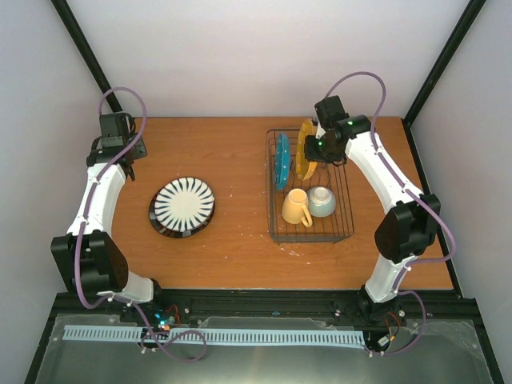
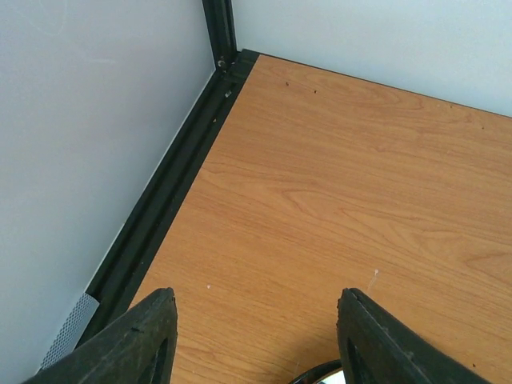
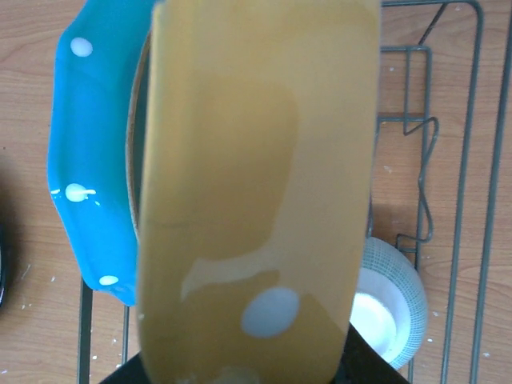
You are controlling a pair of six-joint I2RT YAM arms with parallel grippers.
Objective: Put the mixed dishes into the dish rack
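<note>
Orange dotted plate (image 3: 256,160) clamped edge-on between your right gripper's (image 1: 318,148) jaws.
Held upright to suit a dish rack (image 1: 340,226) slot (teal plate (image 3: 88,160) just left of the jaws); your left gripper (image 2: 256,344) gapes empty.

Table (image 1: 232,160): wood-grain board, smooth, low sheen, a few pale specks
Dish rack (image 1: 312,240): thin dark metal wire, smooth, dull
Orange plate (image 3: 256,184): glazed ceramic, very glossy, soft reflections across its face
Teal plate (image 3: 88,152): glazed ceramic, glossy, bright glints on the rim
Striped plate (image 1: 184,204): smooth glazed ceramic, mild shine
Mug (image 1: 294,206): smooth pale yellow ceramic, light gloss
Bowl (image 1: 322,201): ceramic, fine grid texture outside, glossy white inside
Left gripper fingers (image 2: 136,340): matt black plastic, faintly grainy
Walls (image 2: 80,120): flat matt white panels
Frame rail (image 2: 160,208): black metal, satin finish
</note>
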